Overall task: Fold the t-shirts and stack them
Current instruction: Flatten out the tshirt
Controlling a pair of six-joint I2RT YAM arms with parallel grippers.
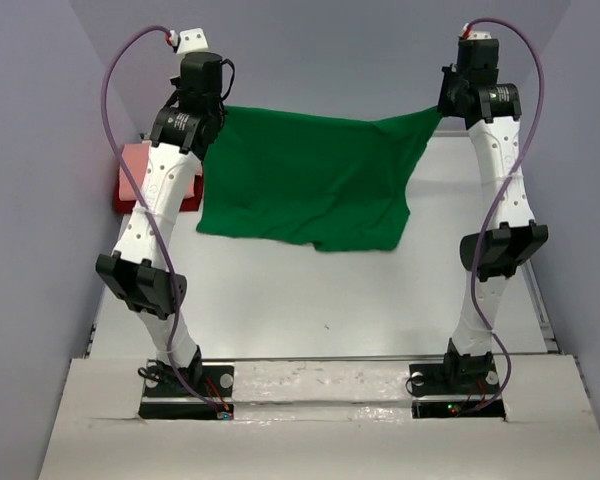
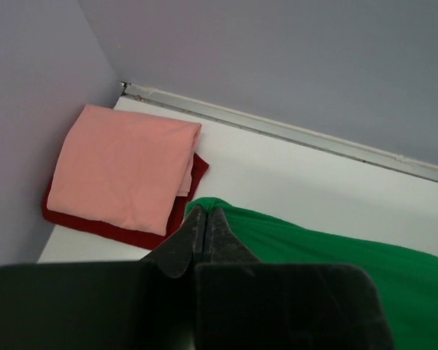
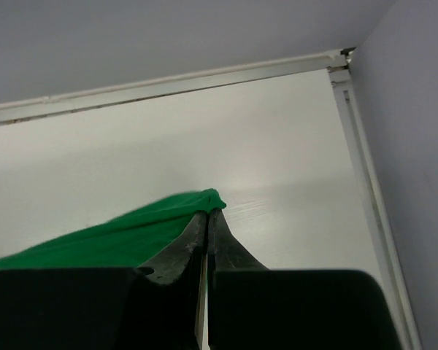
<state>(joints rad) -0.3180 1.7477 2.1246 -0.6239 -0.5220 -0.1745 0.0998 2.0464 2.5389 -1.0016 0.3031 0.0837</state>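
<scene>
The green t-shirt (image 1: 310, 180) hangs stretched between both arms above the back of the table, its lower edge sagging toward the surface. My left gripper (image 2: 205, 210) is shut on the green t-shirt's left corner (image 2: 212, 204). Shut on its right corner (image 3: 208, 200) is my right gripper (image 3: 207, 213). From above, the left gripper (image 1: 217, 112) and right gripper (image 1: 444, 104) are mostly hidden by the wrists. A folded salmon-pink t-shirt (image 2: 124, 164) lies on top of a folded dark red t-shirt (image 2: 95, 222) in the back left corner, beside the left arm.
The folded stack (image 1: 140, 175) sits against the left wall, partly behind the left arm. Walls enclose the white table (image 1: 310, 290) at left, back and right. A raised rail (image 3: 365, 189) runs along the table's right edge.
</scene>
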